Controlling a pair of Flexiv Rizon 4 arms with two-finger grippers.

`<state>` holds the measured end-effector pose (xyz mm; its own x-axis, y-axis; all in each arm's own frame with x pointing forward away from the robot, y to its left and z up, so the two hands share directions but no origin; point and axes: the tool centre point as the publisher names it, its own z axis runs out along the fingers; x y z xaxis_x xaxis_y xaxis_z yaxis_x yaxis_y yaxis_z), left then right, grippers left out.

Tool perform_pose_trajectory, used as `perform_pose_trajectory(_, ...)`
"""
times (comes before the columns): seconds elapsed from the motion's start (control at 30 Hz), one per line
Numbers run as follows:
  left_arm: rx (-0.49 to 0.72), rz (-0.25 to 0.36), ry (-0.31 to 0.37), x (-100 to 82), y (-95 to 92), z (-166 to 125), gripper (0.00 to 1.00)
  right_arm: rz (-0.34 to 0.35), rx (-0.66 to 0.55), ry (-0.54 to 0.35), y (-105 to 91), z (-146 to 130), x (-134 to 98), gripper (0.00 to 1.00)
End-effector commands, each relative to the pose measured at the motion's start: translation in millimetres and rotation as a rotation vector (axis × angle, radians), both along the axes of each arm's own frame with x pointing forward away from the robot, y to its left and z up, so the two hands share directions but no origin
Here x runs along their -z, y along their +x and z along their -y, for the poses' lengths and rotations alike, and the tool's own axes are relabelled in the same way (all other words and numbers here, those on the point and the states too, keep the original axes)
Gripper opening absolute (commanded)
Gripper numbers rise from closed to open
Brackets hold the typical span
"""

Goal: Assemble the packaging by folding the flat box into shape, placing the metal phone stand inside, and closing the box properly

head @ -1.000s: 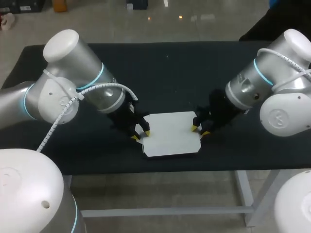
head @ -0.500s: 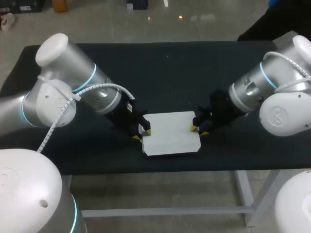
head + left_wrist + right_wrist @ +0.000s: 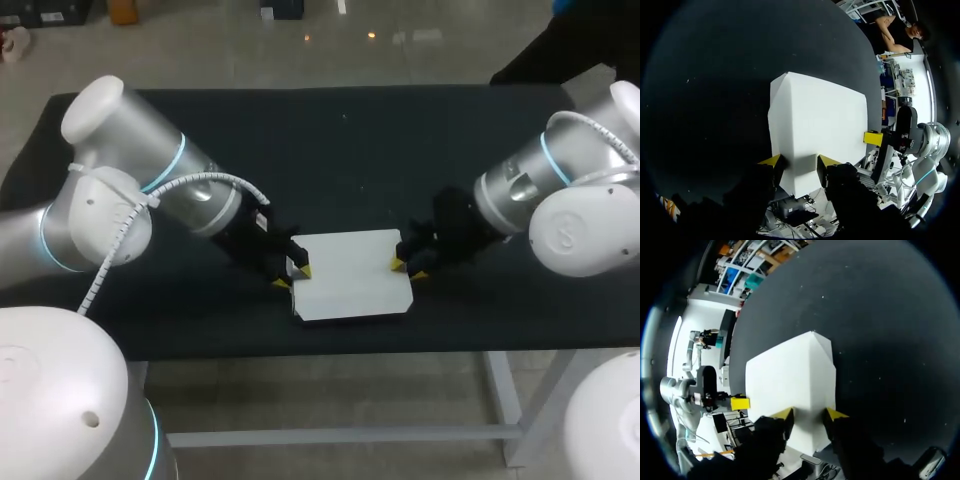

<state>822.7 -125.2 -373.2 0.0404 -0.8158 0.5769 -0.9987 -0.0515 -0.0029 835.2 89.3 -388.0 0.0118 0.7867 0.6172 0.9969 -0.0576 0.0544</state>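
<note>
A white box [image 3: 350, 275] lies near the table's front edge, and no phone stand shows in any view. My left gripper [image 3: 291, 277] is at the box's left end, one yellow tip over the top and one outside. In the left wrist view the box [image 3: 815, 120] stretches ahead and its near end sits pinched between the fingers of the left gripper [image 3: 800, 162]. My right gripper [image 3: 408, 269] is at the right end. In the right wrist view the right gripper [image 3: 807, 415] likewise clamps the box [image 3: 790, 380]. Each wrist view shows the other arm's yellow tip at the box's far end.
The black table [image 3: 340, 150] stretches bare behind the box. The box's front edge lies close to the table's front edge [image 3: 350, 345]. Both arms flank the box from the sides.
My left arm's upper joints have swung to the left while its gripper stayed at the box's left end. The box and the right gripper have barely moved.
</note>
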Motion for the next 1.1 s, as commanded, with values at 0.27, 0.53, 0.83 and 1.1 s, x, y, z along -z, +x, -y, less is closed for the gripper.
perform_pose_trajectory(0.27,0.007,-0.009,-0.024,2.4,1.5,11.4,0.47,-0.006,-0.008,0.013,0.1,-10.3,1.2,0.44)
perform_pose_trajectory(0.53,0.001,-0.017,-0.024,3.6,2.5,10.5,0.5,-0.013,-0.006,0.01,0.6,-10.9,2.1,0.44)
perform_pose_trajectory(0.83,-0.002,-0.016,-0.023,3.5,2.4,9.6,0.51,-0.013,-0.003,0.013,0.4,-10.6,1.7,0.4)
perform_pose_trajectory(1.1,-0.002,-0.016,-0.023,3.5,2.4,9.6,0.5,-0.013,-0.003,0.013,0.4,-10.6,1.7,0.35)
